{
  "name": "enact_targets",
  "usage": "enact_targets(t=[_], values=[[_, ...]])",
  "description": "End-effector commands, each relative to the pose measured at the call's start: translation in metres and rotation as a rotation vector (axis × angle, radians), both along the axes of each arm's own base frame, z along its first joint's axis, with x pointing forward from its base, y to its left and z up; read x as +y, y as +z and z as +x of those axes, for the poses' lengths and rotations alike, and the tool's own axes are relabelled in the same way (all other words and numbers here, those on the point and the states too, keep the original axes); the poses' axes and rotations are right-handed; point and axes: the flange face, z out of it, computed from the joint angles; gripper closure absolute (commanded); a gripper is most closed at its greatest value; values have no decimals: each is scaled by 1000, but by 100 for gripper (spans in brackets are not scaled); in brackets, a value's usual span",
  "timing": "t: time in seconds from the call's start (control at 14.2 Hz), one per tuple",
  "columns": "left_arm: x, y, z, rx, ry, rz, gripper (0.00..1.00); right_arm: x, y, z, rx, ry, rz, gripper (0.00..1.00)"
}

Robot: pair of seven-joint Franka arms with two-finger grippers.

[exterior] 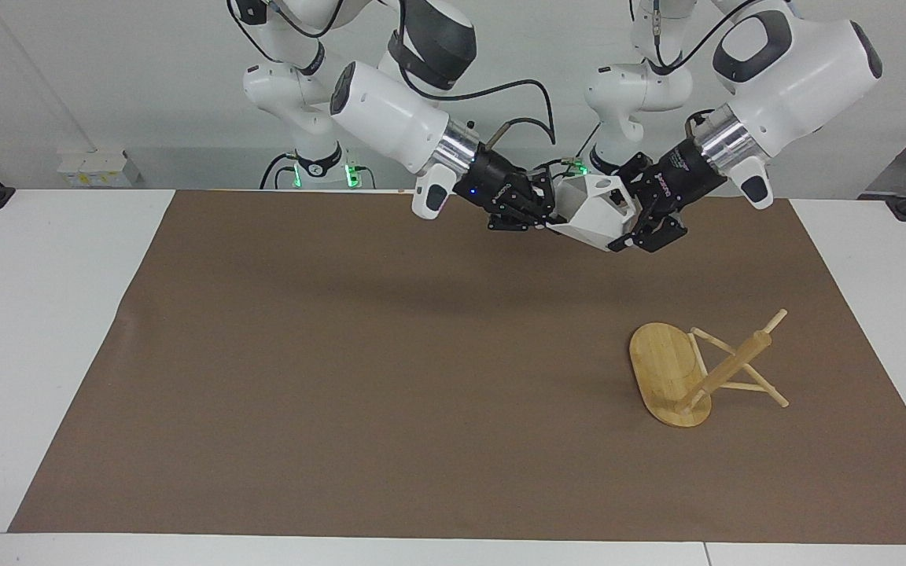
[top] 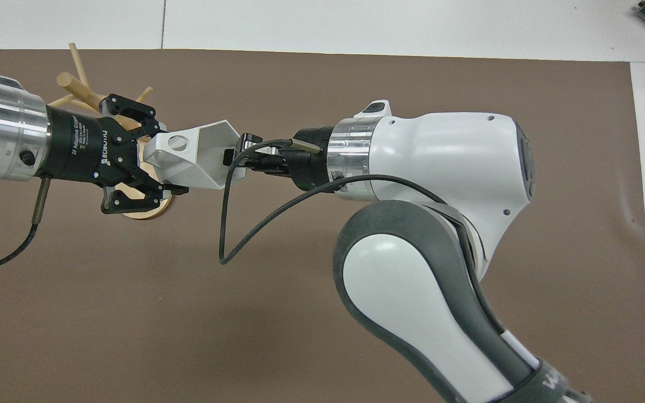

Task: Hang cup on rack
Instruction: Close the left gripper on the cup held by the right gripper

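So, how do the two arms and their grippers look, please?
Both arms have glossy white shells with dark grey joint sections and a silver metal ring at the wrist. The left gripper and the right gripper are black with jointed links; the left one carries white lettering on its body. A black cable loops from each wrist. Green lights glow at the arm bases.
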Motion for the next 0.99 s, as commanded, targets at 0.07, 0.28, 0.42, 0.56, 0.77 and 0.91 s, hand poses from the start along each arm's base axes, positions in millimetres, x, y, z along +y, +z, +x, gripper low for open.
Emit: enact_targets(t=[0.07,0.28,0.42,0.56,0.77,0.91], values=[[-5,3,-11,0,29,-18,100,-5,4,4,12,-35,26,100],[-1,7,-8,6,72,-49,100,-6,4,4,12,-37,26,93],[1,7,-8,8,78,-49,100,-6,4,4,13,-39,27,84],[1,7,-8,21,94,-50,100,-7,4,5,12,-41,27,80],[1,7,-8,22,98,-50,100,-8,4,6,13,-43,28,73],[2,5,-11,27,99,-46,100,-9,4,6,11,-46,27,70]])
